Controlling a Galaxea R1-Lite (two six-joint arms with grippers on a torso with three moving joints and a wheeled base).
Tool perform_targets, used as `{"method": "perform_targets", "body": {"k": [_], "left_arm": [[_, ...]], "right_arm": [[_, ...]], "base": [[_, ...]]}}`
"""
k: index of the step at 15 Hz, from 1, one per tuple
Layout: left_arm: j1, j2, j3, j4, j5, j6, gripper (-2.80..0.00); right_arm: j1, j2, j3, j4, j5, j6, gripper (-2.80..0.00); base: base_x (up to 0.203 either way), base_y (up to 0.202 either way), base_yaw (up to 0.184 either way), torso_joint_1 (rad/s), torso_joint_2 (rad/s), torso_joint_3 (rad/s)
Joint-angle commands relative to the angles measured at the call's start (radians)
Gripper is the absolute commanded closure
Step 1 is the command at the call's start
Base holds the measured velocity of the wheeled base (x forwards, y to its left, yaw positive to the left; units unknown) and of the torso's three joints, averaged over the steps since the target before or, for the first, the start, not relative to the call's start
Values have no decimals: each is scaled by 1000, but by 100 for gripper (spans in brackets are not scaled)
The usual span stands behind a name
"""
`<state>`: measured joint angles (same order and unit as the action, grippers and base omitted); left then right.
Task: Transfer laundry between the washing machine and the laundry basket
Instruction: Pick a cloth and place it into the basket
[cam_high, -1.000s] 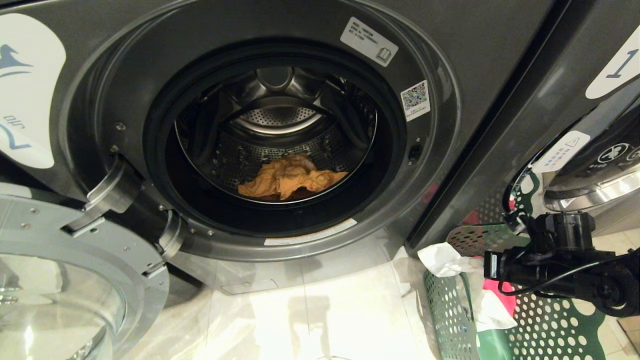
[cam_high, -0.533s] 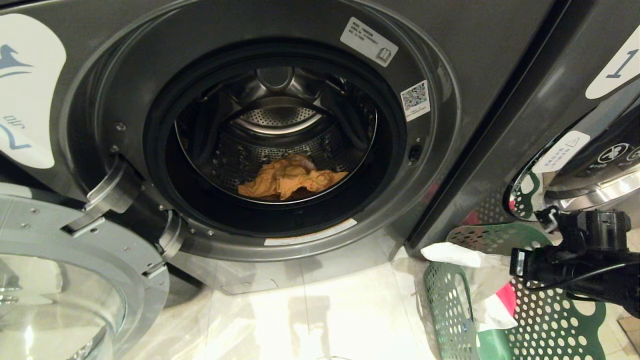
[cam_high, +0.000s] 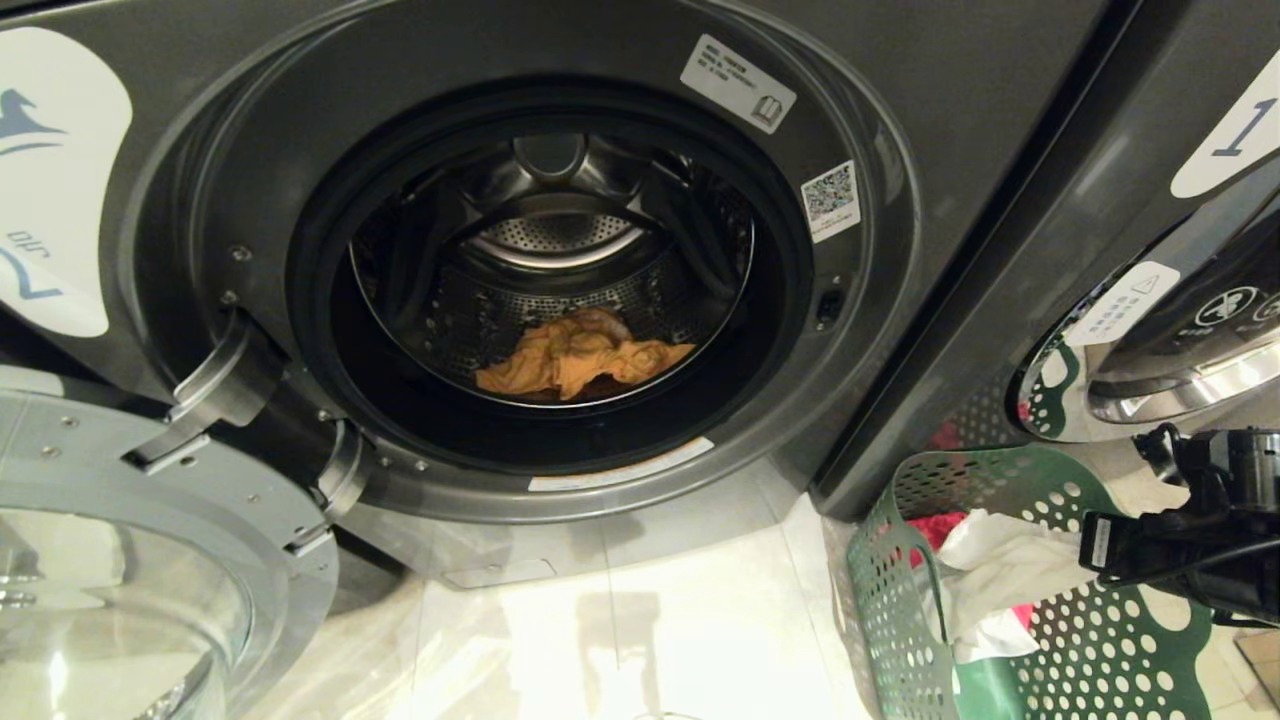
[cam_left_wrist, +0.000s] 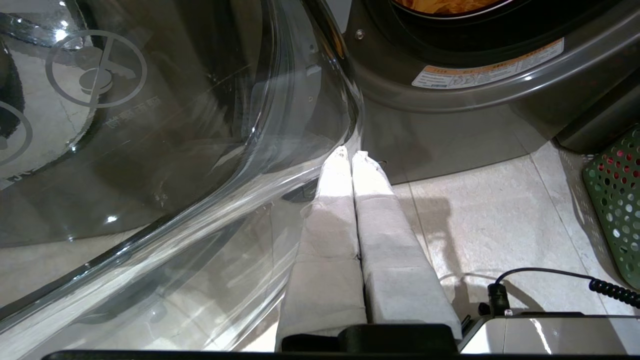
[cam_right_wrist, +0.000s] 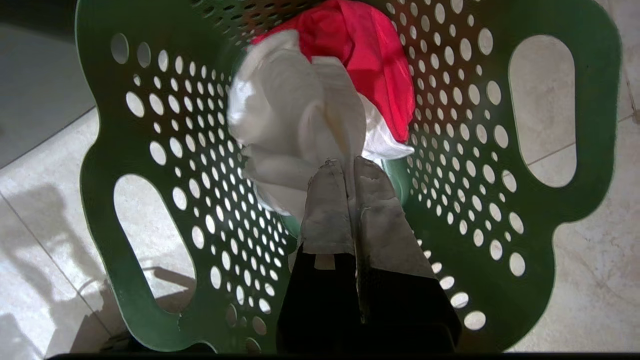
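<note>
We hold our right gripper (cam_right_wrist: 350, 165) over the green laundry basket (cam_right_wrist: 150, 210), fingers pinched on the white garment (cam_right_wrist: 290, 115) above the red-pink garment (cam_right_wrist: 370, 55). Our left gripper (cam_left_wrist: 350, 156) rests closed by the washer door (cam_left_wrist: 150, 150); the orange-yellow garment (cam_high: 575, 362) lies in the drum (cam_high: 550, 240).

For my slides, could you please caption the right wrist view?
Right gripper shut on white garment over the green laundry basket, red-pink garment beneath.

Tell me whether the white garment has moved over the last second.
Yes. The white garment, pinched in the right tool, has gone rightward and down from the laundry basket's near rim into its hollow, away from the washing machine.
</note>
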<state>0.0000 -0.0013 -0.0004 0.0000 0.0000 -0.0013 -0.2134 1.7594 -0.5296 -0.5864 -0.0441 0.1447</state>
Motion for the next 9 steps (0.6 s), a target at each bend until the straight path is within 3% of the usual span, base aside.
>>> {"method": "perform_targets", "body": {"k": [1, 2, 3, 9], "left_arm": [[0, 1, 0, 0, 0, 0, 0], [0, 1, 0, 0, 0, 0, 0], [0, 1, 0, 0, 0, 0, 0], [0, 1, 0, 0, 0, 0, 0]], "right_arm": [[0, -18, 14, 6, -1, 0, 0], [0, -26, 17, 12, 0, 0, 0], [0, -35, 16, 15, 0, -1, -280], [3, -129, 30, 70, 5, -3, -280]], "base": [[0, 0, 0, 0, 0, 0], [0, 0, 0, 0, 0, 0], [0, 0, 0, 0, 0, 0], [0, 0, 0, 0, 0, 0]]}}
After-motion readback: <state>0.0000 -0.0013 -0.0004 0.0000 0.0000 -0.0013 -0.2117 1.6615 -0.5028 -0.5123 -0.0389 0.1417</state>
